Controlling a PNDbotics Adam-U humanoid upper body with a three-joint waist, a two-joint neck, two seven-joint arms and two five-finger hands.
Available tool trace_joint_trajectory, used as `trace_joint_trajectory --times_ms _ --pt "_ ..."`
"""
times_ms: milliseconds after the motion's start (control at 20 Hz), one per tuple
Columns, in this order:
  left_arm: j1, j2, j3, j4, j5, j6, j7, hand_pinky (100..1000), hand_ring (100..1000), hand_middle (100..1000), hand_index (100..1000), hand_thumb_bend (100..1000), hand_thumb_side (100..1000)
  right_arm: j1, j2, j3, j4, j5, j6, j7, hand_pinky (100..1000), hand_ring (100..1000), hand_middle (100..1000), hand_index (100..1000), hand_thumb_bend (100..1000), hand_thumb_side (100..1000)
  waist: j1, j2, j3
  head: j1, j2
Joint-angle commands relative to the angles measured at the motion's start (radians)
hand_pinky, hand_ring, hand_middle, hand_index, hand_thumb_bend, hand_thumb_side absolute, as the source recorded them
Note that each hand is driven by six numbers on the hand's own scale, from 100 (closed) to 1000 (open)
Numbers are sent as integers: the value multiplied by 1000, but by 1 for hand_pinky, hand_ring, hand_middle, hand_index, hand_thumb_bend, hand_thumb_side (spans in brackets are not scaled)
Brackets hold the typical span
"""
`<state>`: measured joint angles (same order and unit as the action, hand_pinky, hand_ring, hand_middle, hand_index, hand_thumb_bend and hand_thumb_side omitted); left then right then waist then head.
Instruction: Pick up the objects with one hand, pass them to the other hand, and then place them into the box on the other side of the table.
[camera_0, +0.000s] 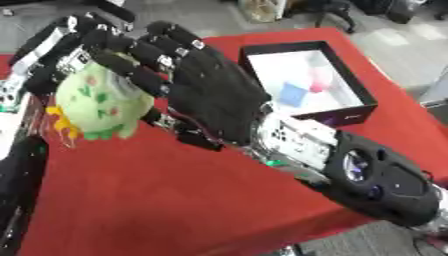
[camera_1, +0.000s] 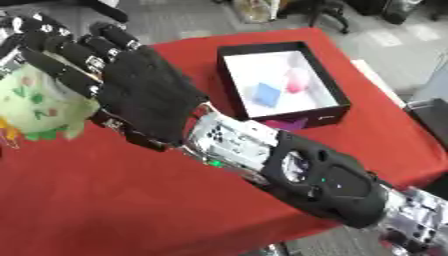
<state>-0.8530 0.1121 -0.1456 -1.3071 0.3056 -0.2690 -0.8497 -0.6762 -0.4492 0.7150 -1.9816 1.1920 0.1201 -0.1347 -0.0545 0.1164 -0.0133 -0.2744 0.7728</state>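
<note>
Green plush toy (camera_0: 98, 102), pale with an orange part, hangs above the red counter (camera_0: 157, 200), well left of the black box (camera_0: 359, 107). The left robot hand (camera_0: 48, 52) curls round its far side; the right robot hand (camera_0: 206, 95) wraps fingers over its top right side. Inside the box lie a blue piece (camera_0: 292, 94) and a pink one (camera_0: 320, 80).

No lettering can be read anywhere (all marks blurred).
</note>
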Motion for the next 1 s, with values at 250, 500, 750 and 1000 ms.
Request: trace_joint_trajectory --times_ms 250,500,750,1000 --pt "-26 -33 -7 -18 -10 -43 -57 607 311 222 382 100 553 -17 -6 -7 -18 -27 12 -85 759 679 776 668 100 100 2 -13 -2 -3 -3" --pt "-26 -37 -12 -14 -15 -42 -57 608 313 224 383 100 540 -19 -8 -12 -18 -60 24 -167 735 665 743 452 100 100 3 -13 -3 -13 -3" --pt "-26 -35 -27 5 -38 -50 -57 613 333 243 402 100 500 -15 -12 -8 -18 -84 35 -227 730 674 700 329 100 100 3 -13 -3 -21 -3" --pt "-32 -23 -28 34 -84 -86 -57 646 420 356 514 100 393 -14 -17 -10 -18 -98 37 -238 732 675 678 308 100 100 4 -14 -5 -29 -3"
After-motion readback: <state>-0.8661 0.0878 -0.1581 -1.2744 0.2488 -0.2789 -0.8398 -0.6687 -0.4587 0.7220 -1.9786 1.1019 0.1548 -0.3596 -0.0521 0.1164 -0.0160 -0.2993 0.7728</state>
